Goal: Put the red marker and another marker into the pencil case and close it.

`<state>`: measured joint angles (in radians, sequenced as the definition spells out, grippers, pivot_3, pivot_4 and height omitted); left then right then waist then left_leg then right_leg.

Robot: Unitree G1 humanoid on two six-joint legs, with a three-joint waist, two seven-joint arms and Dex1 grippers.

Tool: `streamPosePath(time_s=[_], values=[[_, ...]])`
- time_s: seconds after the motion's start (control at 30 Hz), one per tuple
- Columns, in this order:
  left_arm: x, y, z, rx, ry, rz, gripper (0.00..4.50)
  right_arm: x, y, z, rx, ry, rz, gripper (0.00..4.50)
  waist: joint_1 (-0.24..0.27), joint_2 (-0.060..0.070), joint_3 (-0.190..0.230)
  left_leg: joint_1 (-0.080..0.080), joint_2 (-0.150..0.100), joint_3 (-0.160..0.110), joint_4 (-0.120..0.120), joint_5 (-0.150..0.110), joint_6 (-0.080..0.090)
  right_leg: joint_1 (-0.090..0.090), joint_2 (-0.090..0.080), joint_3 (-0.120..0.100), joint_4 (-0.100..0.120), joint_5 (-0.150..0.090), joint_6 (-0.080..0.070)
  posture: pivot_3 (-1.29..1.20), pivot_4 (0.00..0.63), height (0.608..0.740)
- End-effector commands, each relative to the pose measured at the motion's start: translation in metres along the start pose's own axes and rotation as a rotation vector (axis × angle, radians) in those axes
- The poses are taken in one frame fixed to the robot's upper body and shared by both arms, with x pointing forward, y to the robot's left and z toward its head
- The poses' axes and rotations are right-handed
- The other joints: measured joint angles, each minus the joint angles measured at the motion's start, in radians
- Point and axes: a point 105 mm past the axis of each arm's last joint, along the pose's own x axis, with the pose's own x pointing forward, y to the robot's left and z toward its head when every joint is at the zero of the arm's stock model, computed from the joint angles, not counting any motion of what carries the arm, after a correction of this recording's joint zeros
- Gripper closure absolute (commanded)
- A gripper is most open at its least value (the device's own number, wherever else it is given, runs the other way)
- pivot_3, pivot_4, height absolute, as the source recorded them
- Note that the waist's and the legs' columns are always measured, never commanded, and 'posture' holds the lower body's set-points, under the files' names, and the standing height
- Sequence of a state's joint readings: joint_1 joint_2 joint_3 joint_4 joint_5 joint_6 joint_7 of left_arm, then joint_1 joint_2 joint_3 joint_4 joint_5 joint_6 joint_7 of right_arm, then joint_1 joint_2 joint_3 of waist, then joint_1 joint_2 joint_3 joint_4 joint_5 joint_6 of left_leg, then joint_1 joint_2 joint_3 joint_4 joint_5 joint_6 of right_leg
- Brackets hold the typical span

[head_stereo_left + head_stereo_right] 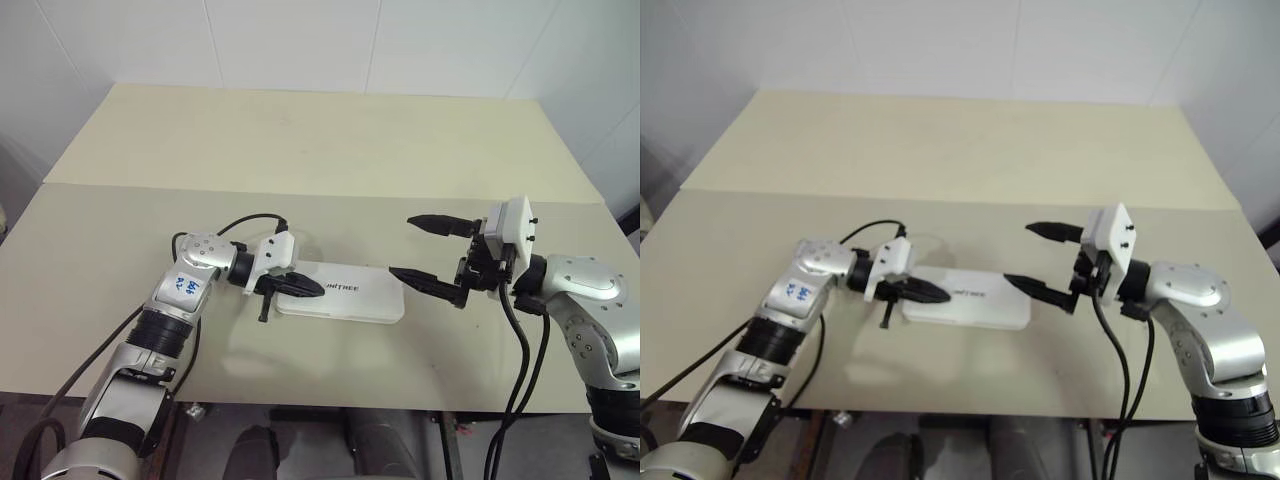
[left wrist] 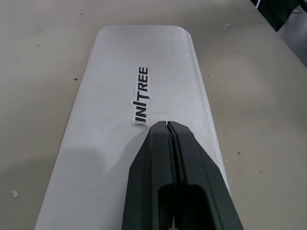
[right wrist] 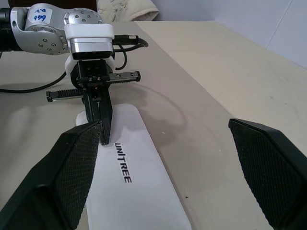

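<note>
The pencil case (image 1: 350,298) lies flat on the table with its white lid down and the "UNITREE" print (image 2: 142,95) facing up. My left gripper (image 1: 312,290) is shut, empty, with its tips over the left end of the lid, right at the print; I cannot tell if they touch it. The right wrist view shows that same gripper (image 3: 103,136) pointing down at the case (image 3: 144,182). My right gripper (image 1: 401,246) hangs open and empty just off the case's right end, one finger near that end. The red marker and the other marker are out of view.
The beige table (image 1: 300,140) has a seam (image 1: 300,190) running across it behind the case. A black cable (image 1: 250,220) loops from my left wrist. The table's front edge (image 1: 330,405) runs close below the case.
</note>
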<state>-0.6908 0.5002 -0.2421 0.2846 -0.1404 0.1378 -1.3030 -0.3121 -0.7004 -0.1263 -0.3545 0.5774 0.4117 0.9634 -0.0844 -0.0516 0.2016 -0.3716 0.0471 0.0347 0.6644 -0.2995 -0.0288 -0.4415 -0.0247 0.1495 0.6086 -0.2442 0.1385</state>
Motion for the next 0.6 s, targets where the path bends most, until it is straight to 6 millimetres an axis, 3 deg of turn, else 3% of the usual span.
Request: streamPosePath(time_s=[0.03, 0.23, 0.27, 0.33, 0.6], values=[[-0.013, 0.004, 0.017, 0.01, -0.116, 0.062, 4.46, 0.002, 0.002, 0.01, -0.036, -0.04, 0.0, 0.0, -0.002, 0.0, 0.0, 0.0, 0.0, 0.0, 0.0, 0.0, 0.0, 0.0, 0.0, 0.0, 0.0, 0.0, 0.0, 0.0, 0.15, 0.74], [-0.051, 0.01, 0.048, 0.042, -0.296, 0.192, 4.46, -0.003, -0.004, 0.005, -0.019, -0.025, 0.01, 0.0, 0.0, 0.0, 0.0, -0.001, 0.0, 0.0, 0.0, 0.0, 0.0, -0.001, 0.0, 0.0, 0.0, 0.0, 0.001, 0.0, 0.15, 0.74], [-0.061, 0.013, 0.052, 0.052, -0.308, 0.233, 4.28, -0.005, -0.006, 0.005, -0.019, -0.021, 0.01, 0.0, -0.001, 0.0, 0.0, -0.001, 0.0, 0.0, 0.0, 0.0, 0.0, -0.001, 0.0, 0.0, 0.0, 0.0, 0.001, 0.0, 0.15, 0.74], [-0.08, 0.015, 0.055, 0.057, -0.302, 0.302, 3.89, -0.008, -0.011, 0.003, -0.031, -0.008, 0.006, 0.0, -0.002, 0.0, 0.0, -0.001, 0.0, 0.0, -0.001, 0.0, 0.0, -0.001, 0.0, 0.0, 0.0, 0.0, 0.001, 0.0, 0.15, 0.74], [-0.134, 0.017, 0.046, 0.084, -0.199, 0.485, 1.11, -0.032, -0.028, -0.016, -0.08, 0.101, -0.013, 0.0, 0.0, 0.0, 0.0, -0.001, 0.0, 0.0, -0.002, 0.0, 0.0, -0.001, 0.0, 0.0, -0.001, 0.0, 0.001, 0.0, 0.15, 0.74]])
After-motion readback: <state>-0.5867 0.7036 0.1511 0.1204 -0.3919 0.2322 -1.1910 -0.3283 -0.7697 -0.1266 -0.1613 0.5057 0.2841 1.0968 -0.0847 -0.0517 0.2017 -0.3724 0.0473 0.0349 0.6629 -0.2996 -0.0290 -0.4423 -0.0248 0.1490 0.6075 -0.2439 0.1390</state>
